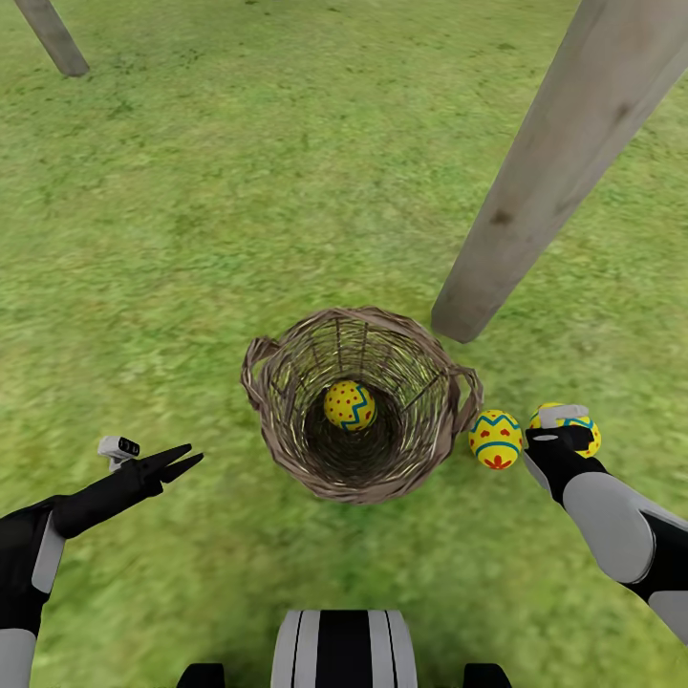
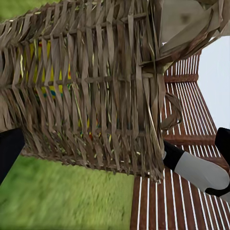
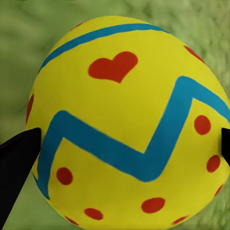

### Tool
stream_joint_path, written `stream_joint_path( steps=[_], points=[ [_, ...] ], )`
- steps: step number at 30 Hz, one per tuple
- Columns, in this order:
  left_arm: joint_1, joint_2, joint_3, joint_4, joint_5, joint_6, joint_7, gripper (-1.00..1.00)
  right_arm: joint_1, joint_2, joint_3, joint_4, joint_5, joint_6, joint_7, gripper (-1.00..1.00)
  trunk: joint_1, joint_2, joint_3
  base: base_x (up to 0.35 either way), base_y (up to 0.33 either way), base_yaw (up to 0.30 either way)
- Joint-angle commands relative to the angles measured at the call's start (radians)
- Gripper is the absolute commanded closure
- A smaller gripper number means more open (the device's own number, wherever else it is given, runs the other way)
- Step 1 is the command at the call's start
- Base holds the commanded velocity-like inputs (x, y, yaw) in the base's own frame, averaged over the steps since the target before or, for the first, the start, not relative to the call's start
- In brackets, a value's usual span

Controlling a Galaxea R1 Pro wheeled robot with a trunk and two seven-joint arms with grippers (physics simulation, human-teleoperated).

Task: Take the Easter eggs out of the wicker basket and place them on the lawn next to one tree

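The wicker basket (image 1: 287, 420) stands on the lawn (image 1: 191, 239) just ahead of me, with one Easter egg (image 1: 350, 405) at its bottom. A second egg (image 1: 496, 439), bearing a red flower mark, lies on the grass right of the basket, close to the tree trunk (image 1: 564, 162). My right gripper (image 1: 566, 430) is shut on the third egg (image 1: 585, 427), low beside that one; up close this egg (image 3: 124, 96) sits between both fingers of the right gripper (image 3: 130, 139). My left gripper (image 1: 191, 457) is open, left of the basket (image 2: 86, 86), empty.
The pale trunk leans up to the right, its base just behind the basket's right side. A second trunk (image 1: 53, 33) stands far back left. A brown slatted fence (image 2: 184, 120) shows beyond the basket. My base (image 1: 344, 650) is at the near edge.
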Motion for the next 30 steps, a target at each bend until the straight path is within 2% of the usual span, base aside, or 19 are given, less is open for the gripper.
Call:
stream_joint_path(
  steps=[1,15,16,30],
  points=[
    [-0.001,0.0,0.0,0.0,0.0,0.011,-0.003,-1.0,-0.001,0.0,-0.004,0.0,0.011,0.007,-0.002,1.0,0.0,0.0,-0.001,0.0,0.0,0.0],
    [-0.001,0.0,0.0,0.0,0.0,0.01,-0.004,-1.0,-0.001,0.0,-0.004,0.0,0.011,0.007,-0.002,1.0,0.0,0.0,-0.001,0.0,0.0,0.0],
    [-0.001,0.0,0.0,0.001,0.0,0.01,-0.004,-1.0,-0.001,0.0,-0.004,0.0,0.011,0.007,-0.002,-1.0,0.0,0.0,-0.001,0.0,0.0,0.0],
    [-0.001,-0.001,0.0,0.001,0.0,0.011,-0.003,-1.0,0.0,0.002,-0.004,0.0,0.011,0.007,-0.002,-1.0,0.0,0.0,-0.001,0.0,0.0,0.0]
  ],
)
